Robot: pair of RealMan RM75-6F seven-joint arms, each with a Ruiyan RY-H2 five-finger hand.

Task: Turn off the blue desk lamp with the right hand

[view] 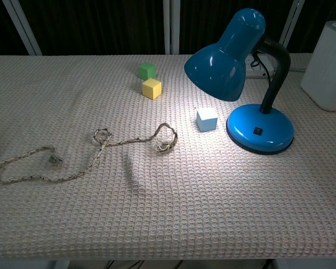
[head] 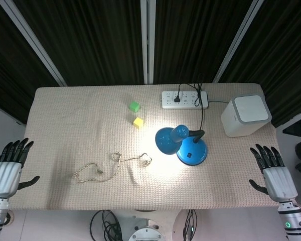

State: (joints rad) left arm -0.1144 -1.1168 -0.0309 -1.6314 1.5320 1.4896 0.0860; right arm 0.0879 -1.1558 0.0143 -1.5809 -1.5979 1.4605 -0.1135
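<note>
The blue desk lamp [head: 183, 145] [view: 241, 61] stands right of the table's centre, lit, casting a bright patch on the cloth. Its round base [view: 260, 130] carries a small dark switch [view: 257, 131] on top. My right hand [head: 273, 173] hovers open over the table's right front corner, fingers spread, well to the right of the lamp base. My left hand [head: 7, 168] is open off the table's left front edge. The chest view shows neither hand.
A pale blue cube [view: 206, 119] lies just left of the lamp base. A yellow cube [view: 152, 88] and a green cube [view: 147, 70] sit further back. A rope [view: 84, 154] trails across the left front. A white box [head: 245, 115] and a power strip [head: 185, 99] stand behind the lamp.
</note>
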